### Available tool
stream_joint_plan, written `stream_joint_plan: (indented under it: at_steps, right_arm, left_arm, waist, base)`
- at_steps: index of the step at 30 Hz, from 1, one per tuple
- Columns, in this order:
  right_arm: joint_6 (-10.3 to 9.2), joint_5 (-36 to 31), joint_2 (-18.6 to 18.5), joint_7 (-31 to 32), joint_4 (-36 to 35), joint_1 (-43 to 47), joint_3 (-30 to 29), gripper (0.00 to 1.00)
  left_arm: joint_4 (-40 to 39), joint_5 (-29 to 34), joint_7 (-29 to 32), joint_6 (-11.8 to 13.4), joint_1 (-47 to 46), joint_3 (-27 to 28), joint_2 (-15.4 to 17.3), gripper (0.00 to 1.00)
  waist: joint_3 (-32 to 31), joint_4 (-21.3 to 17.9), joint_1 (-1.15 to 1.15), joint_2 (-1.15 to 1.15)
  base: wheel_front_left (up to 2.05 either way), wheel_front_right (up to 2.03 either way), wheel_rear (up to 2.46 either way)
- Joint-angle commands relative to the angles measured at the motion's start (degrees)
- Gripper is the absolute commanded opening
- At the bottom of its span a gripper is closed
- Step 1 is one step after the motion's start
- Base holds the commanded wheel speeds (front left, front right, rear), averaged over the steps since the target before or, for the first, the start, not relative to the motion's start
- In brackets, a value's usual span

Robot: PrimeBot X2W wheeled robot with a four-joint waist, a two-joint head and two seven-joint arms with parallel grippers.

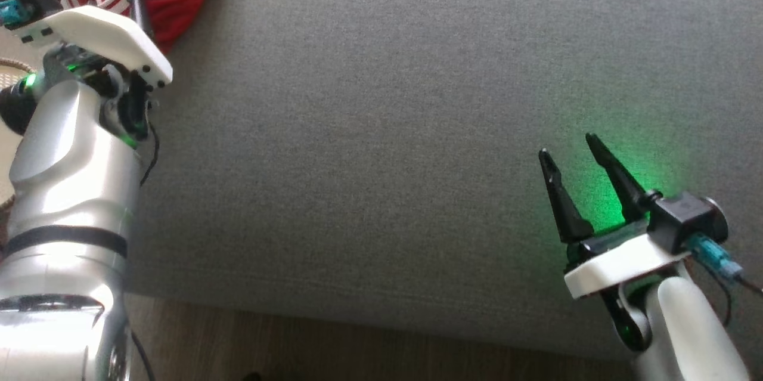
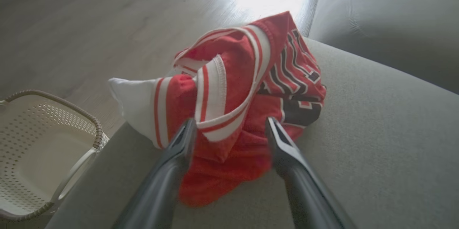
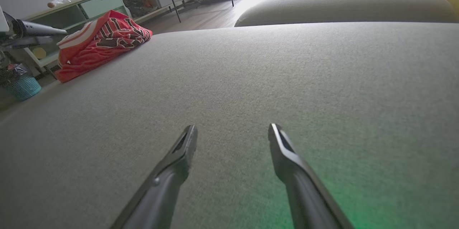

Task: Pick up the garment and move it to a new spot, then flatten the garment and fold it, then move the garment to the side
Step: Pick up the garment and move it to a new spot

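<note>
1. Nearest to the lens are the two dark fingers of your left gripper (image 2: 230,121), spread wide and empty. They stand on both sides of a raised fold of the garment (image 2: 236,78); whether they touch the cloth I cannot tell.
2. You find the garment, a red jersey with white stripes and dark letters, crumpled in a heap at the corner of the grey cushion (image 2: 376,132). One white part hangs over the edge, toward the floor (image 2: 89,24) and the basket (image 2: 43,143).
3. Your right gripper (image 1: 567,146) is released too, holding nothing, low over bare cushion and well apart from the garment.
4. My judgement is that the step in hand is the first pick. Lower the left fingers a little deeper, so the thick striped fold sits between them, then close fully before you lift.
5. Take several layers, not only one thin edge, because a thin edge may slip out.
6. Lift straight up first, so the hanging part does not drag over the cushion edge. Then carry it toward the open middle of the cushion.
</note>
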Motion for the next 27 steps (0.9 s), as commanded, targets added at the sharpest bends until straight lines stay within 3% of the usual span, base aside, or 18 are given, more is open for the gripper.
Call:
stream_joint_plan:
  at_steps: [1, 11, 12, 13, 14, 27]
  right_arm:
    - [-0.02, -0.3, -0.2, -0.5, -2.1, -1.6, 1.3, 1.00]
    - [-0.02, 0.3, -1.2, -0.5, -2.6, -2.4, 1.5, 1.00]
    - [-0.02, 0.4, -1.3, -0.5, -2.6, -2.4, 1.5, 1.00]
    - [-0.02, 0.4, -1.4, -0.5, -2.6, -2.4, 1.5, 1.00]
    - [-0.02, 0.5, -1.5, -0.5, -2.6, -2.4, 1.5, 1.00]
    - [-0.02, 1.3, 0.0, -0.5, -1.0, -1.6, 2.0, 1.00]
  left_arm:
    - [-0.3, -0.1, -0.7, -0.3, -2.7, 1.6, 2.7, 1.00]
    - [5.0, -0.4, -4.9, -3.2, -5.5, 0.3, 1.1, 1.00]
    - [5.4, -0.5, -5.4, -3.5, -5.7, 0.3, 1.0, 0.75]
    - [5.9, -0.6, -5.8, -3.7, -5.9, 0.2, 1.0, 0.21]
    - [6.4, -0.7, -6.0, -4.1, -6.1, 0.2, 0.9, 0.00]
    - [4.6, -0.8, -11.8, -6.7, -8.2, -0.1, 2.4, 0.00]
  waist:
    - [0.6, 0.0, 0.00, 0.00]
    - [2.4, 0.4, 0.00, 0.00]
    - [2.5, 0.4, 0.00, 0.00]
    - [2.6, 0.3, 0.00, 0.00]
    - [2.7, 0.3, 0.00, 0.00]
    - [-3.2, -0.6, 0.00, 0.00]
  base:
    - [0.00, 0.00, 0.00]
    - [0.00, 0.00, 0.00]
    - [0.00, 0.00, 0.00]
    - [0.00, 0.00, 0.00]
    - [0.00, 0.00, 0.00]
    - [0.00, 0.00, 0.00]
